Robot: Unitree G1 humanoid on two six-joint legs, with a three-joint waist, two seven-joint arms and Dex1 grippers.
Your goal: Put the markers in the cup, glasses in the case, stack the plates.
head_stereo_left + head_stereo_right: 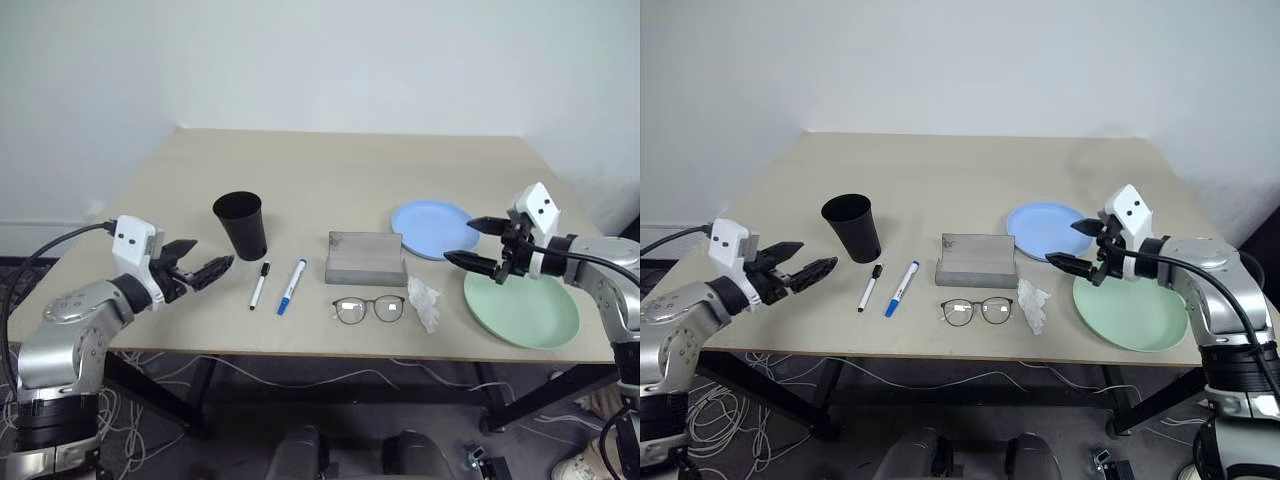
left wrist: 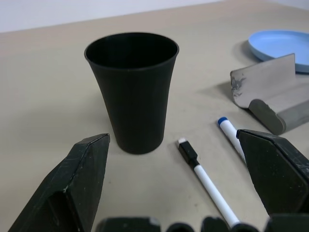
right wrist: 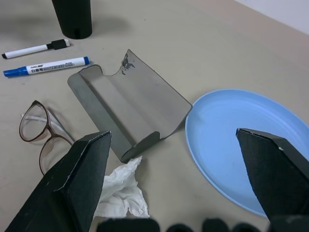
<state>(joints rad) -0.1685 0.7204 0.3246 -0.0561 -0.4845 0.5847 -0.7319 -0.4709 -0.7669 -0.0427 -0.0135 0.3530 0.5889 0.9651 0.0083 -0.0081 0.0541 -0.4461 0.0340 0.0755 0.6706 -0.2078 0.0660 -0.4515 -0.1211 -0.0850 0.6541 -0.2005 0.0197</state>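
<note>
The black cup (image 1: pixel 241 224) stands upright left of centre on the table. Two white markers lie just right of it, one black-capped (image 1: pixel 260 284), one blue-capped (image 1: pixel 292 286). The grey case (image 1: pixel 365 257) lies open at mid-table, and the dark round glasses (image 1: pixel 369 309) rest in front of it. A light blue plate (image 1: pixel 432 228) and a light green plate (image 1: pixel 522 309) lie side by side on the right. My left gripper (image 1: pixel 202 264) hovers open left of the cup and markers. Between the two plates my right gripper (image 1: pixel 480 246) is open and holds nothing.
A crumpled white wrapper (image 1: pixel 424 303) lies between the glasses and the green plate. The beige table (image 1: pixel 330 170) has bare room at the back. Cables trail on the floor under the table's front edge.
</note>
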